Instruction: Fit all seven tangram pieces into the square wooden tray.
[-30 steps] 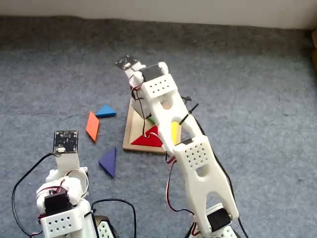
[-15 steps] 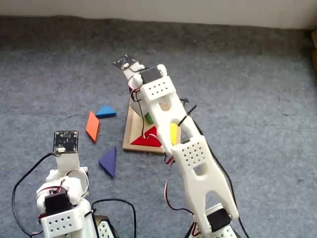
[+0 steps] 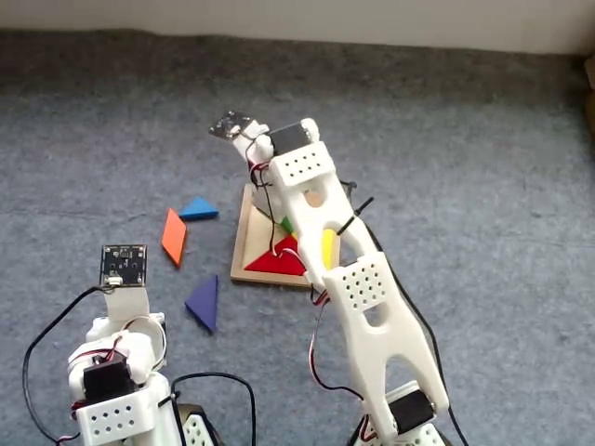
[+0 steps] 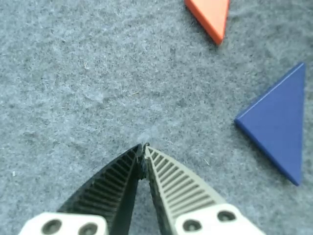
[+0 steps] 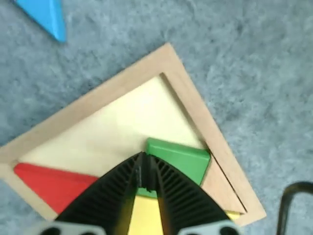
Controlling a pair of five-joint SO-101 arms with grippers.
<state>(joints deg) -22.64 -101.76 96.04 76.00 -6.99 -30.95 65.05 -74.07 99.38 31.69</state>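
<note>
Your right gripper [image 5: 143, 156], fingers pressed together, sits tip-down against the green piece [image 5: 183, 159] inside the wooden tray [image 5: 198, 105], likely to nudge it flush. Left gripper [image 4: 143, 149], closed and empty, hangs near the blue triangle [image 4: 279, 127].

high cam: fixed above the arm bases, looking steeply down over the grey carpet [image 3: 446, 167], far enough back to take in the whole layout up to the far edge.
left wrist cam: very near the carpet, facing down past the left gripper [image 4: 143, 149]; shares dark blue triangle [image 4: 279, 125] and orange piece [image 4: 210, 14] with high.
right wrist cam: close over a corner of the wooden tray [image 5: 195, 103], facing down past the right gripper [image 5: 143, 161]; shares tray and light blue triangle [image 5: 44, 14] with high.
</note>
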